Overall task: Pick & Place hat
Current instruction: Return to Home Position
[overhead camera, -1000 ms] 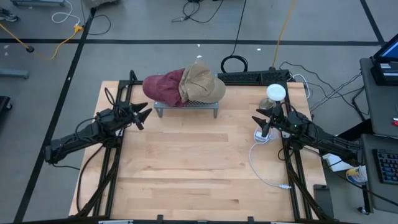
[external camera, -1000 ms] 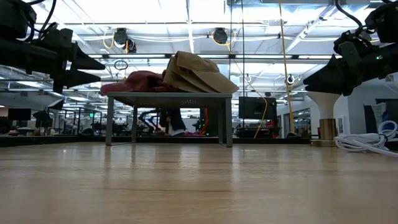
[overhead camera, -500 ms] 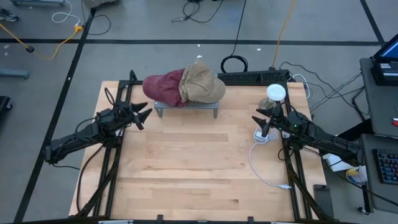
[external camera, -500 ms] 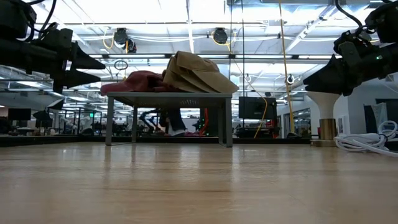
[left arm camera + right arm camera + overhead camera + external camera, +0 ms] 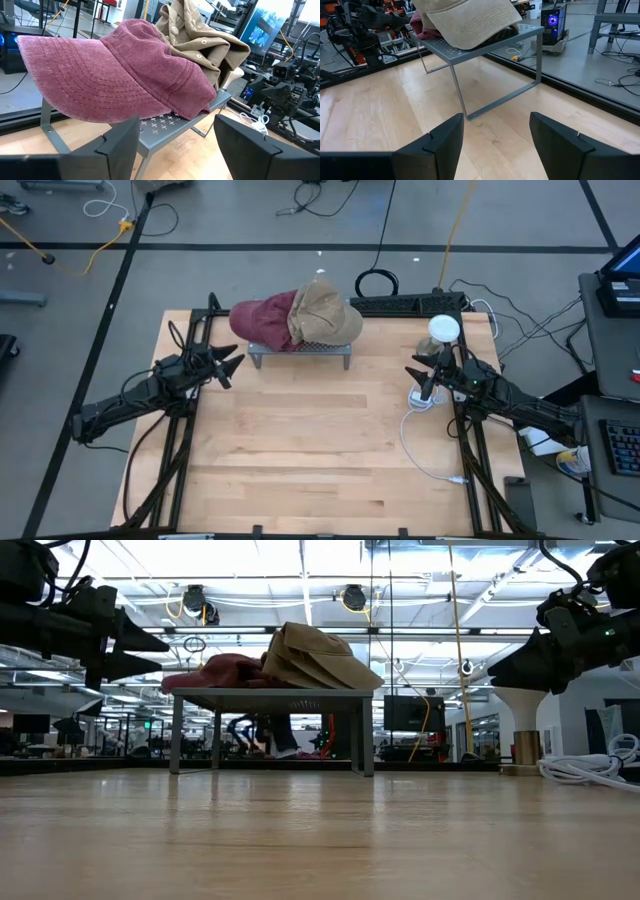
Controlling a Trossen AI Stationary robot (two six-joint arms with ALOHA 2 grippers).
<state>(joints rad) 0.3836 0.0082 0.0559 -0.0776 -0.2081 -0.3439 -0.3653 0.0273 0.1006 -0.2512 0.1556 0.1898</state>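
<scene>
Two hats lie on a small grey metal stand at the table's far edge: a dark red cap on the left and a tan cap overlapping its right side. Both rest on the stand's perforated top. My left gripper hovers open at the table's left side, level, pointing at the red cap. My right gripper hovers open at the right side, pointing toward the stand. Neither has anything between its fingers.
A white mushroom-shaped hat stand stands at the far right beside my right arm. A coiled white cable trails over the table's right part. The wooden table stretches from the stand to the near edge.
</scene>
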